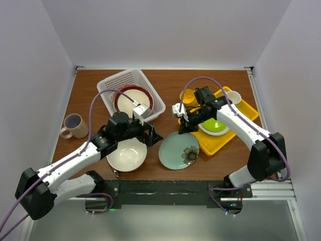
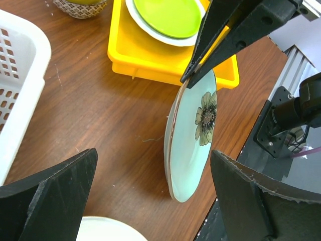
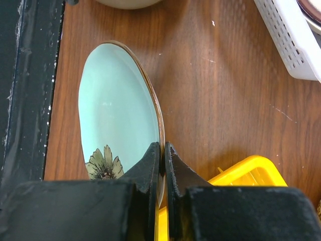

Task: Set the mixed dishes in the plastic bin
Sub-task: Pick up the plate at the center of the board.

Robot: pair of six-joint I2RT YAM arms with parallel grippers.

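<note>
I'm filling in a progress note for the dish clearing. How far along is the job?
Done: one red-rimmed dish lies in the white bin. In hand: the right gripper is shut on the rim of the teal flower plate, tipped up on its edge, with the left gripper open beside it. Left: the cream bowl, the pinkish mug and the yellow mug sit outside the bin.

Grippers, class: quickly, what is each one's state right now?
Left gripper: open, empty.
Right gripper: shut on the round pale-blue ceramic plate with a flower.
</note>
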